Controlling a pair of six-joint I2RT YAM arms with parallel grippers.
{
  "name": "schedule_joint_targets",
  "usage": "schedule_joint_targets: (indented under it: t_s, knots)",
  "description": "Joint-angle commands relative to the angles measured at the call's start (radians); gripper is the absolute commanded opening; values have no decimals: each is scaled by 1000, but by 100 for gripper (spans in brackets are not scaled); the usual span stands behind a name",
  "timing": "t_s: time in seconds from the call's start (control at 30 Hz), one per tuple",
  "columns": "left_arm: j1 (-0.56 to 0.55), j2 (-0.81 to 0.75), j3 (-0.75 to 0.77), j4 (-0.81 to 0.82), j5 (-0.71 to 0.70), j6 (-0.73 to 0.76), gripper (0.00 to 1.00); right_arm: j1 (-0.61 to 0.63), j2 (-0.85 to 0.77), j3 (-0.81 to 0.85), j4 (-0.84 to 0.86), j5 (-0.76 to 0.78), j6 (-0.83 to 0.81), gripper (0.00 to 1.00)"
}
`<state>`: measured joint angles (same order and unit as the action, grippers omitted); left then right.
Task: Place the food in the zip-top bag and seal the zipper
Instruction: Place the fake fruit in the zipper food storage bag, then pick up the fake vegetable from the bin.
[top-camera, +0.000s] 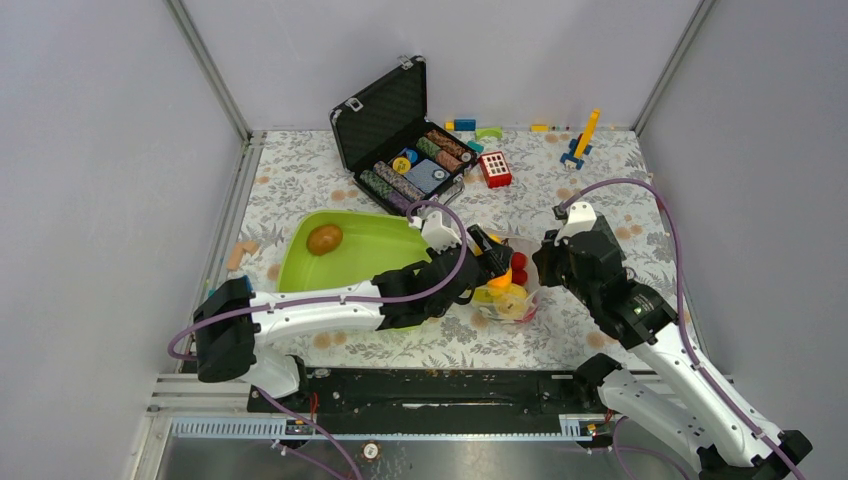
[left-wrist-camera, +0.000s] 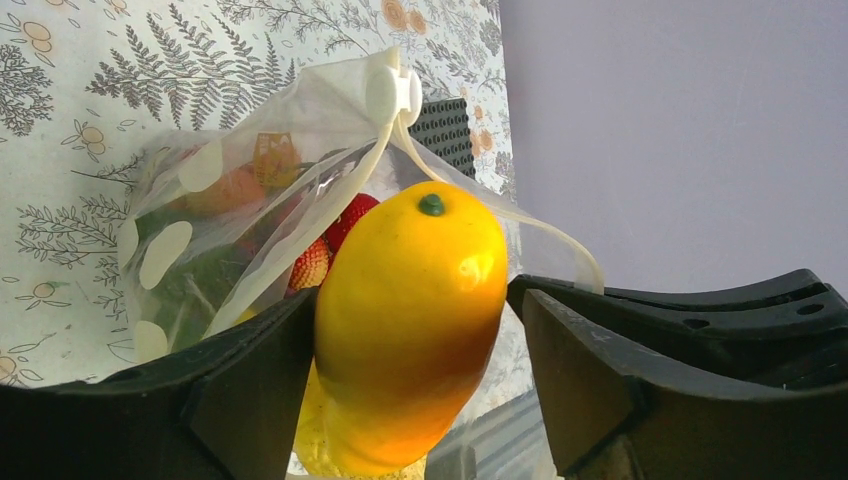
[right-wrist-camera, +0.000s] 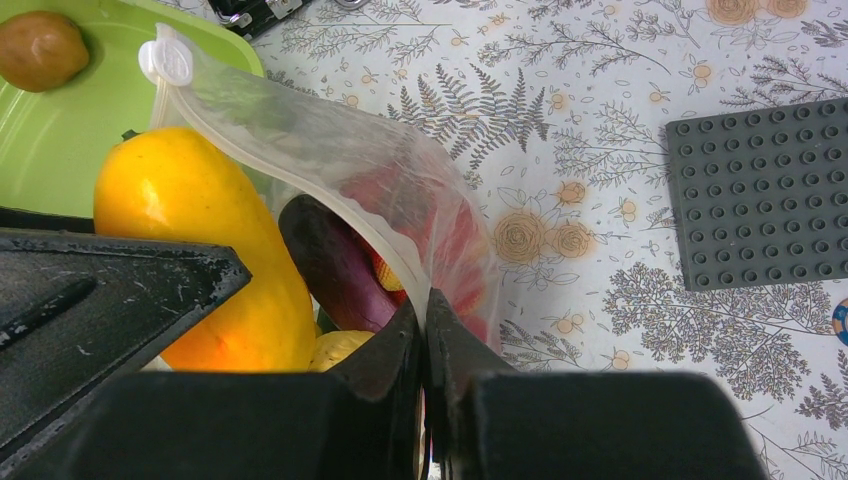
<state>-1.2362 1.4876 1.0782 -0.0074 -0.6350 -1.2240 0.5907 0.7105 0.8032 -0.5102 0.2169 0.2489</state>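
Observation:
The dotted zip-top bag (top-camera: 515, 300) lies right of the green tray with its mouth held open. It holds a purple eggplant (right-wrist-camera: 335, 265), red berries (left-wrist-camera: 312, 262) and yellow fruit. A yellow-orange fruit (left-wrist-camera: 410, 300) stands at the bag's mouth between the fingers of my left gripper (left-wrist-camera: 415, 300). It touches the left finger, with a gap to the right finger, so the jaws are open. My right gripper (right-wrist-camera: 425, 310) is shut on the zipper (right-wrist-camera: 300, 170) at the bag's rim and holds it up. The white slider (right-wrist-camera: 165, 62) sits at the zipper's far end.
The lime-green tray (top-camera: 370, 250) holds a brown round fruit (top-camera: 324, 239). An open black case of poker chips (top-camera: 405, 150) stands behind it. Coloured blocks (top-camera: 495, 168) lie at the back. A grey studded baseplate (right-wrist-camera: 760, 200) lies beside the bag.

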Motion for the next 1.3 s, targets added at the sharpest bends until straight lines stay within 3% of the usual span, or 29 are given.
schedule_joint_targets:
  t_s: [0.0,0.2,1.0,1.27]
  knots:
    - [-4,-4,27,43,15,15,79,-4,-13,0,23,-9,7,8]
    - [-5,-24,4,87,40,39,98,-3,-9,-2,23,-8,5,9]
    - [-9,-150,-21,160,140,233,99,-5,0,-2,24,-1,4,9]
    - [-9,-237,-36,52,32,288,99,-4,-5,-2,22,3,3,9]
